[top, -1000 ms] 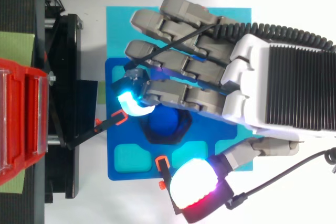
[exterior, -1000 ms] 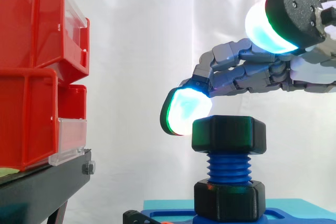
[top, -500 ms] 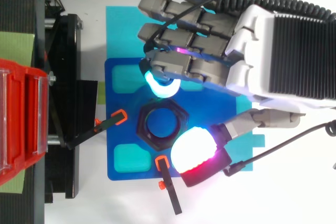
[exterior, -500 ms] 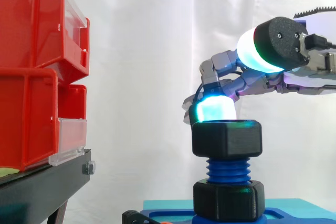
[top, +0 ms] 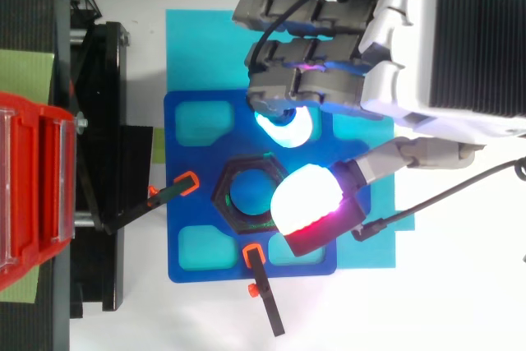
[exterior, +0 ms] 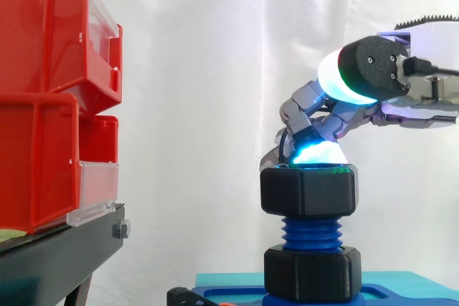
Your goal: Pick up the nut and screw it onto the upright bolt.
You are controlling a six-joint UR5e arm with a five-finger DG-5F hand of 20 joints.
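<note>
Nut (exterior: 308, 191) on bolt (exterior: 311, 233), beneath curled fingers (exterior: 316, 153)

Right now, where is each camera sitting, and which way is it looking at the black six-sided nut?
Side view: beside the work, about nut height, looking level across at the black six-sided plastic nut on the blue threaded bolt; the hand shows at the right.
Top view: overhead, looking straight down on the nut's ring and the blue base plate; the hand's back shows at the upper right.
Both views share the nut, the hand above it, and the red plastic bins at the left.
</note>
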